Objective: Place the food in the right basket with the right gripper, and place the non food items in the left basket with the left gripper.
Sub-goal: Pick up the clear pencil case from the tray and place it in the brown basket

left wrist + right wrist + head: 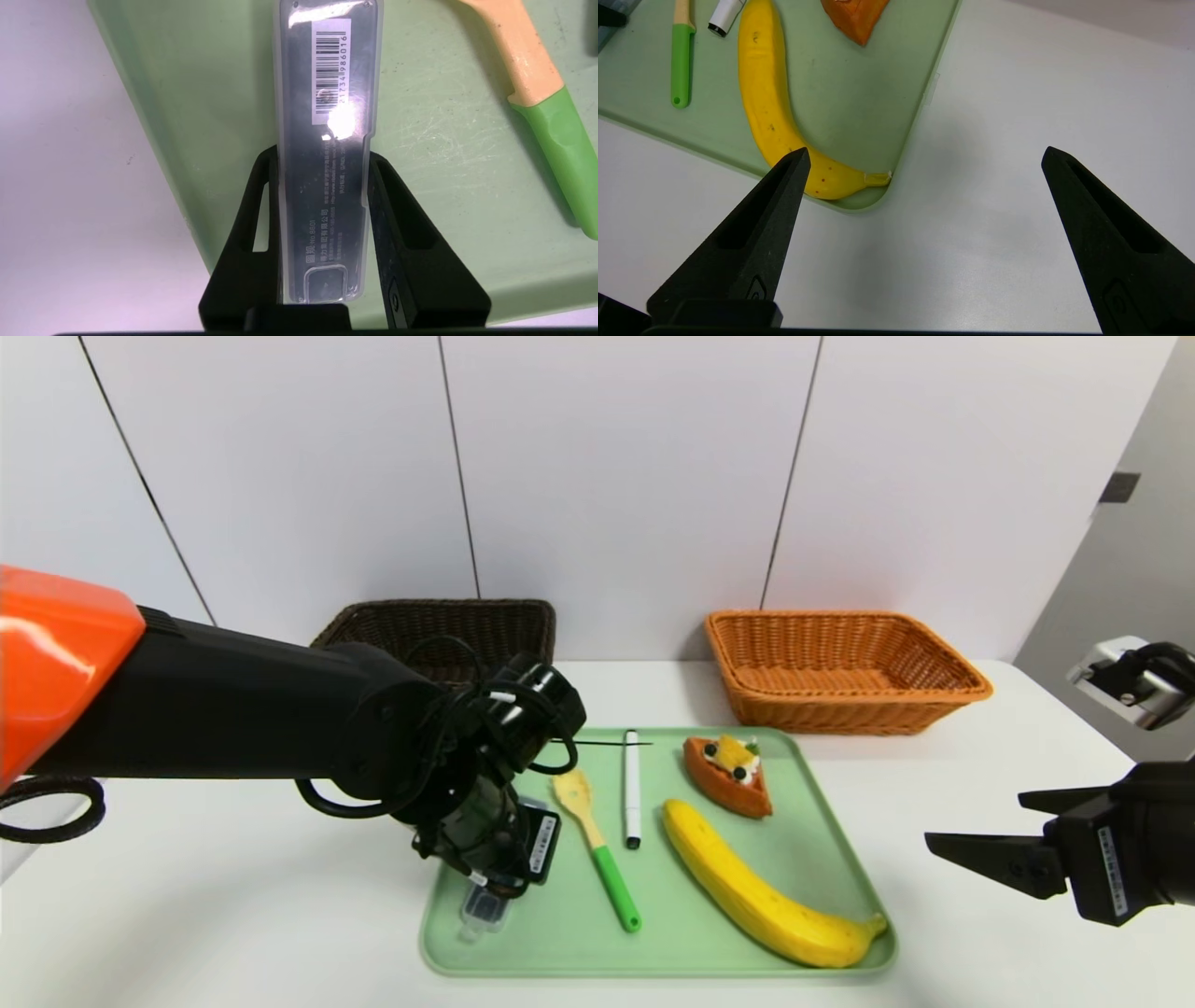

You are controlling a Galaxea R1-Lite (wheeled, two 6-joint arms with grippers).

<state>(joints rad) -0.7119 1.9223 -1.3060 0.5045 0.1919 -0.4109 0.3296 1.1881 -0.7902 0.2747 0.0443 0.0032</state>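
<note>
Nothing sorted yet, by the look of it. The dark left basket (448, 633) and the tan right basket (840, 667) stand at the back of the table (233, 915), and what shows of their insides is bare. All five items lie on the green tray (822, 821).

Left gripper (322, 161) is down at the tray's near-left corner, a finger against each long edge of the grey case (327, 154); it seems to be pinching the case, which lies flat on the tray, not lifted. I judge this the first pick of the run.

Beside it, the spork (597, 845) and the marker (632, 787) wait for the left arm. The pastry wedge (730, 775) and the banana (761, 887) wait for the right.

Right gripper (924, 158) hangs off the tray's right side over bare table, fingers spread wide, holding nothing.

Views differ: the head view buries the left fingers behind the wrist, so only the case's near end peeks out. The left wrist view shows the contact plainly, also the barcode label. The right wrist view shows the banana's stem end tucked into the tray's corner.
</note>
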